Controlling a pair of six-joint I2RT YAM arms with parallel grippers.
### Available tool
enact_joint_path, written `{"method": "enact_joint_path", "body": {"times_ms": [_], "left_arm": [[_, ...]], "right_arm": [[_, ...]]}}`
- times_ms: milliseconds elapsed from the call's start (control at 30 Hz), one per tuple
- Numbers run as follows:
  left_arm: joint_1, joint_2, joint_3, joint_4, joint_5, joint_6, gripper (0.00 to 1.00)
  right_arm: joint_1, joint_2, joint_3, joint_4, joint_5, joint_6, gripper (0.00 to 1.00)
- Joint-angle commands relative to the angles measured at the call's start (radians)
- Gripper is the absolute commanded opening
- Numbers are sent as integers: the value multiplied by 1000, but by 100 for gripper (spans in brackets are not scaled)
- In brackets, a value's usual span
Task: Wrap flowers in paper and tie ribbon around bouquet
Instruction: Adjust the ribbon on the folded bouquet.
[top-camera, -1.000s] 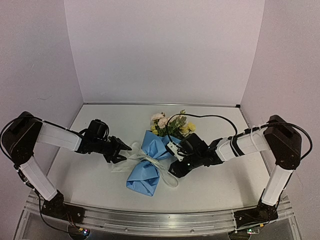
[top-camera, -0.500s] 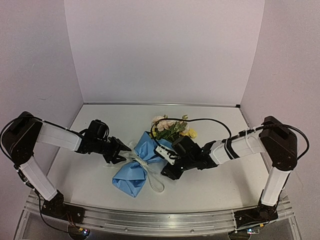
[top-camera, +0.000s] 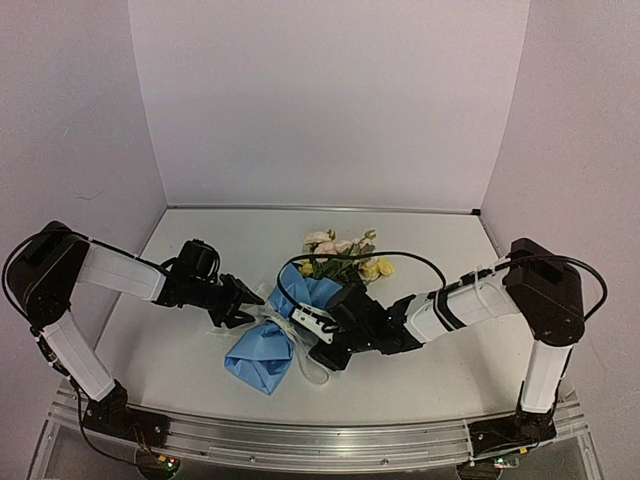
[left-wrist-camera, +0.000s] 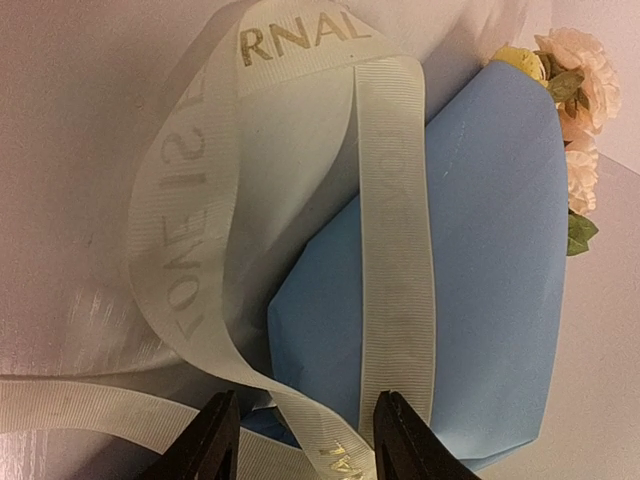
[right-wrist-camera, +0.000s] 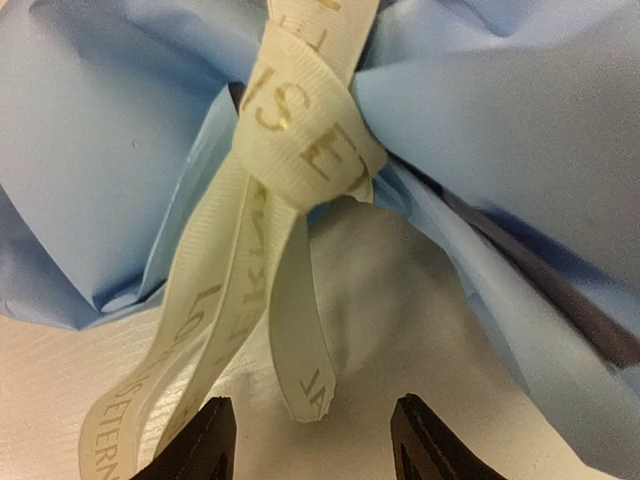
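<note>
Setting: pale lilac walls (top-camera: 330, 100) around a white tabletop (top-camera: 170, 352).
Bouquet (top-camera: 303, 298): we see yellow and pink-cream blooms (top-camera: 345, 250) topping a light blue paper cone (top-camera: 262, 352), lying mid-tabletop, blooms toward the far edge.
Ribbon (right-wrist-camera: 300, 150): narrow cream-white lettered band knotted around the cone's waist.
Left gripper (left-wrist-camera: 303, 420): jaws apart, ribbon passing loose between them.
Right gripper (right-wrist-camera: 312, 415): jaws apart before the knot, holding nothing.

Ribbed cloth ribbon (right-wrist-camera: 300, 150) on matt paper (left-wrist-camera: 490, 250)
The ribbon is cream grosgrain weave with faintly shiny gold lettering; the paper smooth, light blue, softly creased; the bench (right-wrist-camera: 60, 370) white and finely grained; the right hand (right-wrist-camera: 310, 432) black, slightly glossy plastic.
</note>
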Motion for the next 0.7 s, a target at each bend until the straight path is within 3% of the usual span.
{"method": "enact_joint_path", "body": {"times_ms": [0,233,433,667], "left_arm": [[-4,6,32,31,20,15,47],[-4,6,28,41,32,14,47],[-3,-15,18,28,15,12,47],[-1,-68,-14,4,-58,-9,48]], "right_arm": [[10,30,66,27,46,-17,55],[22,88,128,27,101,6,46],[23,78,150,-38,109,50,2],[23,39,165,-223,210,144,0]]}}
